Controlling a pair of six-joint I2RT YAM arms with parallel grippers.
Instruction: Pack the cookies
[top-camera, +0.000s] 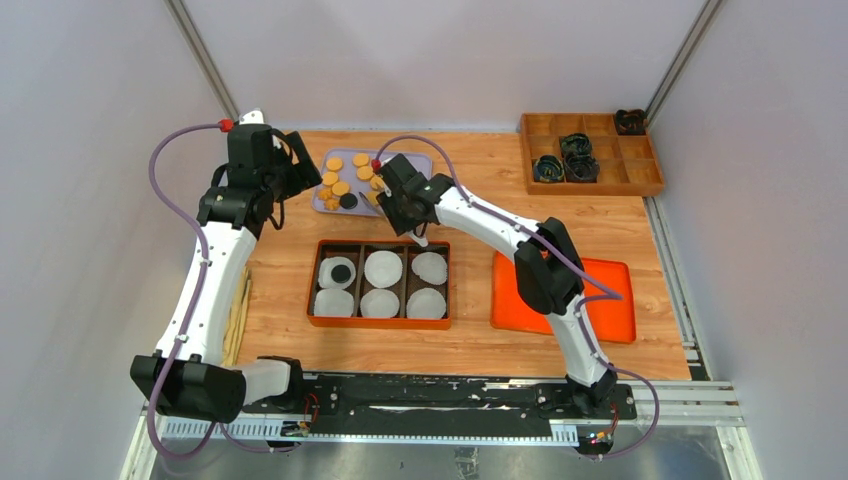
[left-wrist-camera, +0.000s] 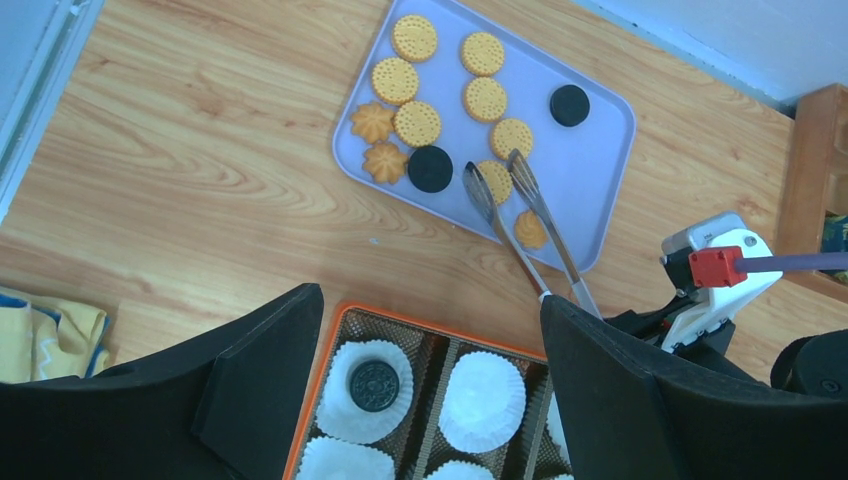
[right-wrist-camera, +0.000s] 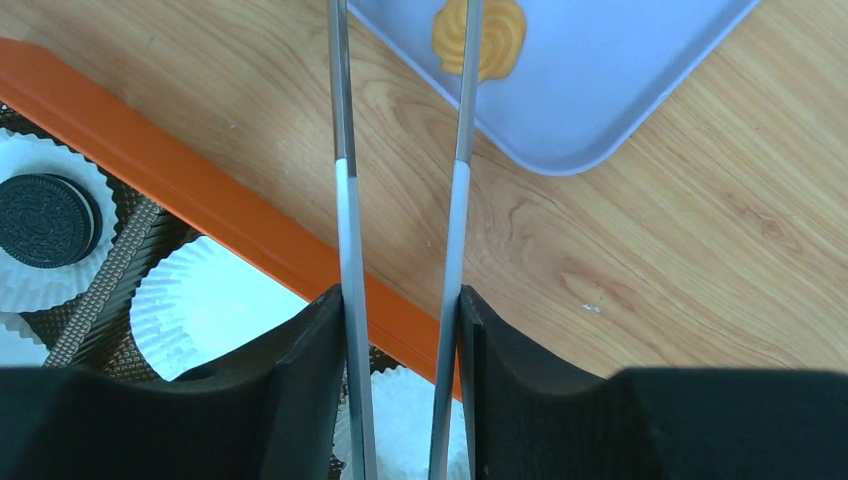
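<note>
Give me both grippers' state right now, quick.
Left gripper: open, holding nothing.
Right gripper: closed on the tongs.

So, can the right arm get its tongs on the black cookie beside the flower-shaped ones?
Probably yes. The right gripper is shut on the tongs, whose open tips hang over the tray right beside that black cookie. Nothing lies on it; a flower cookie crowds one side.

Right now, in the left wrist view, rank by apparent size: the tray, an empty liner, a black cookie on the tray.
1. tray, clearly largest
2. liner
3. black cookie, smallest
No ties.
</note>
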